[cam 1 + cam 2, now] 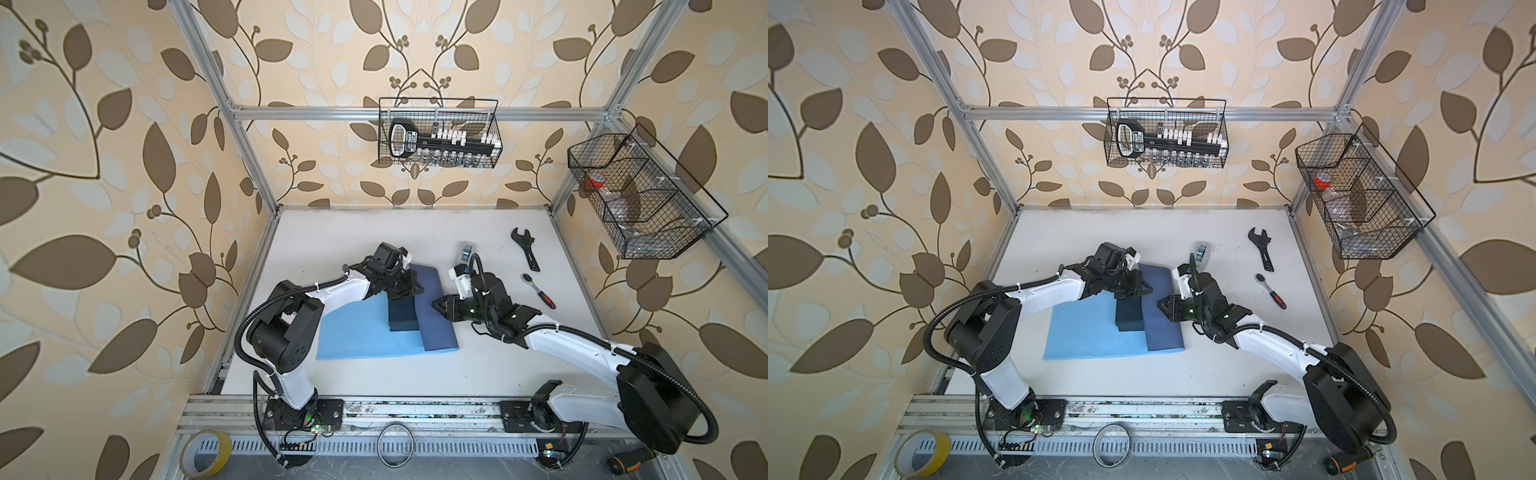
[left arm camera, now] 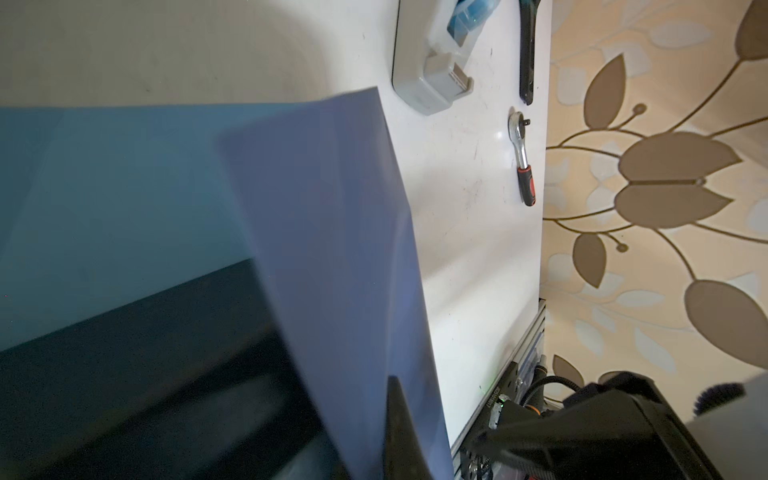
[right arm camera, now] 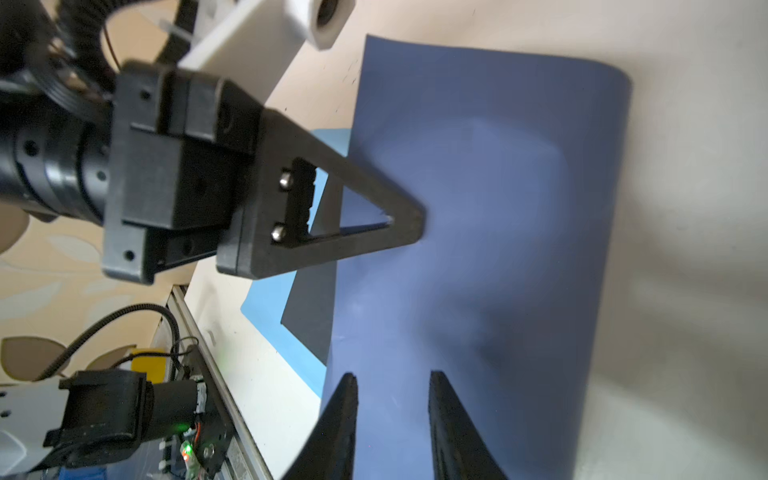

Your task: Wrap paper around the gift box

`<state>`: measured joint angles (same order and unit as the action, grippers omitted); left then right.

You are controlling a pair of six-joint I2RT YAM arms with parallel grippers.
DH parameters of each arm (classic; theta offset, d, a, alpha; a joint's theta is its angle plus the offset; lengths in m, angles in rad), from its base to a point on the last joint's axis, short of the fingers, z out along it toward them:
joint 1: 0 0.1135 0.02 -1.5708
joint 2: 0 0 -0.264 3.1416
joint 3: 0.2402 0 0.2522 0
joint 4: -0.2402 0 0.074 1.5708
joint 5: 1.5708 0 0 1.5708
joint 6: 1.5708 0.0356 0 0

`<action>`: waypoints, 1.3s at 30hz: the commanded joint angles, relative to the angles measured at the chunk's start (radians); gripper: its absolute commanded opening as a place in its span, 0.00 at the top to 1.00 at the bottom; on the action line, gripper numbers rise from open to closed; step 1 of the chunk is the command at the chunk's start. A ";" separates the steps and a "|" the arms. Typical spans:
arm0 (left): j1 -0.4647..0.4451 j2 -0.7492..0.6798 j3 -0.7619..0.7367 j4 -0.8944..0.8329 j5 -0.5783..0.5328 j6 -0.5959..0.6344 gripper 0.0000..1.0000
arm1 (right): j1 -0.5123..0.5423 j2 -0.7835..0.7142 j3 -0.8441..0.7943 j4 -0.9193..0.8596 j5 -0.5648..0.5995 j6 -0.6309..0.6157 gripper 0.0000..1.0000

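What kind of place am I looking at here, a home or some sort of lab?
Probably a robot test cell, not a home: an aluminium frame lined with leaf wallpaper, a left arm and right arm bolted to a rail, and a wire basket of tools.

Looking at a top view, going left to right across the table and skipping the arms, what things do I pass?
Light-blue part of the paper → gift box → tape dispenser → adjustable wrench. The ratchet overlaps the wrench sideways, so it is left out.
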<state>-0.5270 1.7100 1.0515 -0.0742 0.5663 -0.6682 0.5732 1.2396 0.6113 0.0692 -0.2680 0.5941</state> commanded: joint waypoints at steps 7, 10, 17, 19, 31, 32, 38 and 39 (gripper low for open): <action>0.086 -0.065 -0.042 0.042 0.119 0.050 0.96 | -0.061 -0.016 0.014 -0.055 0.033 -0.076 0.43; 0.106 -0.052 -0.041 0.034 0.151 0.065 0.96 | -0.062 0.035 0.042 -0.046 0.036 -0.064 0.27; 0.138 -0.060 -0.062 0.028 0.179 0.075 0.97 | -0.025 0.155 0.100 0.004 0.016 -0.036 0.06; 0.146 -0.063 -0.069 0.028 0.181 0.076 0.96 | -0.013 0.190 0.122 0.015 0.016 -0.032 0.03; 0.173 -0.089 -0.087 -0.023 0.139 0.114 0.93 | 0.005 0.341 0.197 0.029 0.026 -0.028 0.04; 0.174 -0.093 -0.088 -0.025 0.135 0.116 0.93 | 0.005 0.345 0.197 0.033 0.026 -0.030 0.04; 0.177 -0.108 -0.097 -0.043 0.109 0.128 0.93 | 0.011 0.354 0.197 0.037 0.019 -0.025 0.04; 0.177 -0.110 -0.101 -0.044 0.106 0.130 0.93 | 0.013 0.356 0.199 0.040 0.016 -0.025 0.04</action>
<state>-0.3645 1.6428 0.9642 -0.1062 0.6930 -0.5751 0.5781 1.5787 0.7837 0.0956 -0.2436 0.5648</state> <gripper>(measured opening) 0.066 0.961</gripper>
